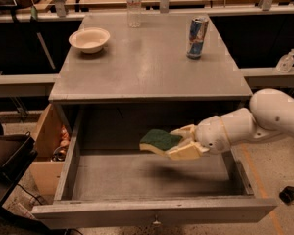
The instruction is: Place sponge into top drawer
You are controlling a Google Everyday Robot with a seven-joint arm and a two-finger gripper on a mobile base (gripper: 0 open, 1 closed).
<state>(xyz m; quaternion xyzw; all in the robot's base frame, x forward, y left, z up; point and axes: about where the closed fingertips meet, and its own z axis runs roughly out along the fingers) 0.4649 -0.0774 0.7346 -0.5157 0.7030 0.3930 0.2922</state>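
The sponge [159, 140], dark green on top with a pale yellow body, is held level in my gripper [176, 142], which is shut on its right end. The white arm reaches in from the right. The sponge hangs inside the open top drawer [152, 210], a little above the drawer's grey floor, near the back and middle. The drawer is pulled far out from the grey cabinet; its front panel has a small centre knob.
On the cabinet top [147, 67] stand a cream bowl [89, 39] at back left, a clear bottle [134, 4] at the back, and a blue can [197, 29] at back right. A wooden box [46, 136] sits left of the drawer.
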